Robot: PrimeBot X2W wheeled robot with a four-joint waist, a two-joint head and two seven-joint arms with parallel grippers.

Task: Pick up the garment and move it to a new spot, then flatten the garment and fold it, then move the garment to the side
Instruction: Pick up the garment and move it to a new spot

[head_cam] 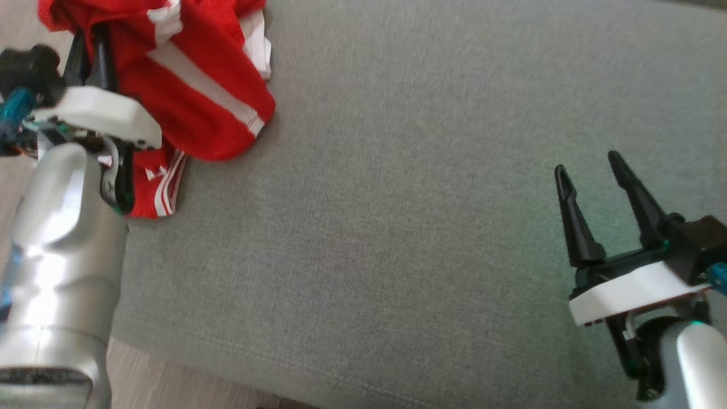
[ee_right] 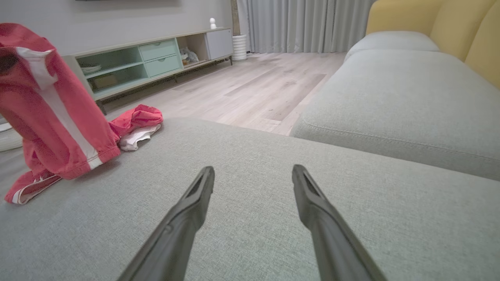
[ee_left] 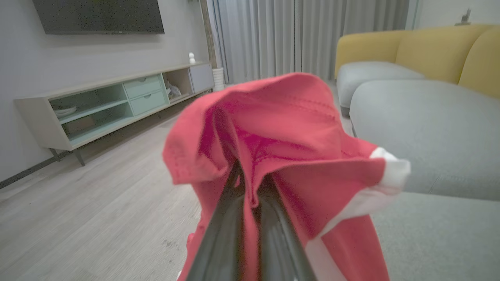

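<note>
I find the right gripper (head_cam: 586, 163) nearest, its 2 fingers spread wide and holding nothing, poised over the grey seat cushion (head_cam: 397, 238). Farther along, on the robot's left, the left gripper (ee_left: 252, 183) is pressed together on a fold of the red garment (head_cam: 199, 85) with white stripes. The pinched part is raised off the cushion. The rest drapes down and trails on the cushion near its far left edge. Beyond lie a pale wood floor (ee_right: 254, 86) and a second grey seat with a yellow backrest (ee_right: 429, 19), then a low cabinet (ee_right: 148, 58) and curtains (ee_right: 304, 23) at the wall.
</note>
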